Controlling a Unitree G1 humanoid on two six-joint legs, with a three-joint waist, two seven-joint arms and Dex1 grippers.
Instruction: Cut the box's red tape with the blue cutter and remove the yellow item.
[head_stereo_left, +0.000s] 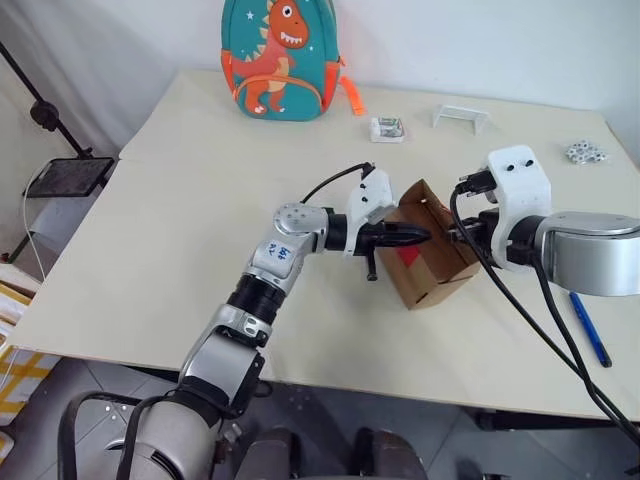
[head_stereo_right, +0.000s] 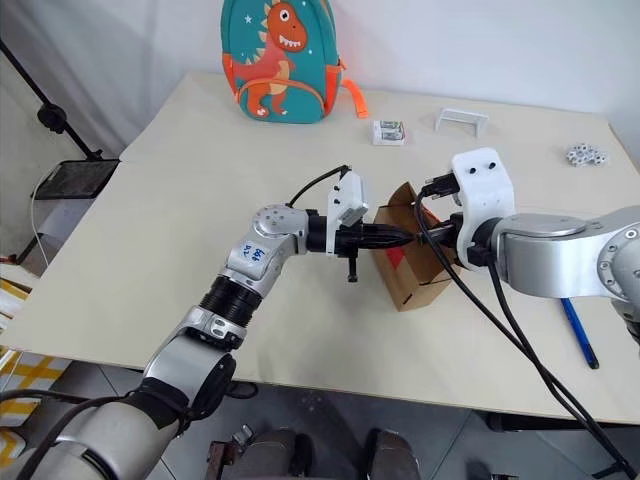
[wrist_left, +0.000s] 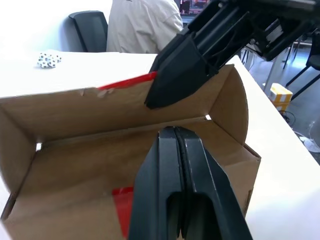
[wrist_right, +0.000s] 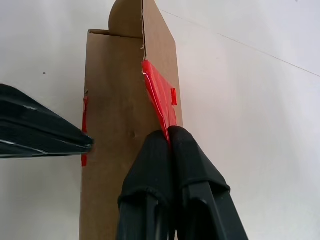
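On the pale tabletop: one brown cardboard box (head_stereo_left: 432, 262), one slim blue cutter (head_stereo_left: 590, 328), one teal dinosaur backpack (head_stereo_left: 280, 58), one white bracket (head_stereo_left: 461, 116), two black-fingered grippers.

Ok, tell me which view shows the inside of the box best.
The left wrist view: it looks straight into the open box, showing cardboard walls and floor past the shut left pincer. The eye views show the box from farther away. The right wrist view shows its outer wall and red tape.

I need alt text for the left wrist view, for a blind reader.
A shut black left end effector points into an open brown cardboard box bearing red tape. The black right end effector pinches the box's lid edge; a person in beige sits behind.
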